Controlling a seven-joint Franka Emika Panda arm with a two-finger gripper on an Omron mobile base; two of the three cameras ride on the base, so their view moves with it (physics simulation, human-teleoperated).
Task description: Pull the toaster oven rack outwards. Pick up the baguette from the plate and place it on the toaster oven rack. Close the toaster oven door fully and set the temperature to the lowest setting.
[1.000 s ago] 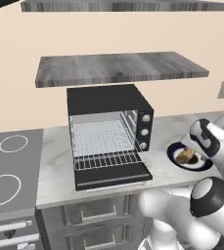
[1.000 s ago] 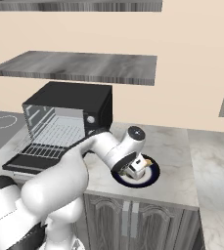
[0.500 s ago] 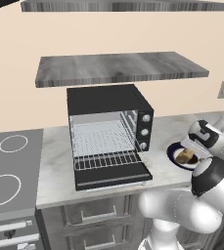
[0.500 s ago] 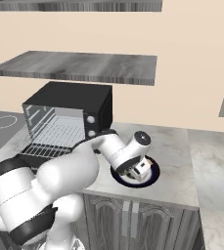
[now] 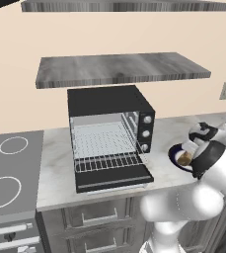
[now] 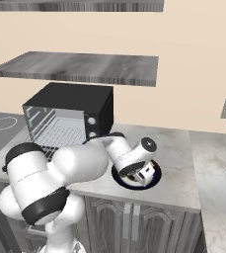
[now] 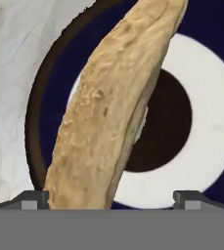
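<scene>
In the hand view the two dark finger tips stand wide apart at the bottom, the gripper (image 7: 111,197) open with nothing clamped; the tan-golden elongated baguette (image 7: 114,105) runs up between them, nearer the left tip, and no contact with either tip can be made out. It lies across the round plate (image 7: 201,141) with its dark blue rim, white ring and dark centre, which sits on the pale marble counter (image 7: 15,73). From the right base camera the gripper (image 6: 143,174) is low over the plate (image 6: 156,179), right of the black box-shaped toaster oven (image 5: 109,101). Its black door (image 5: 113,179) lies folded down flat in front, the silver-grey wire rack (image 5: 108,161) drawn partly out above it. Three round knobs stand in a column, the temperature knob (image 5: 146,119) topmost. A grey shelf (image 5: 119,68) hangs on the wall above.
</scene>
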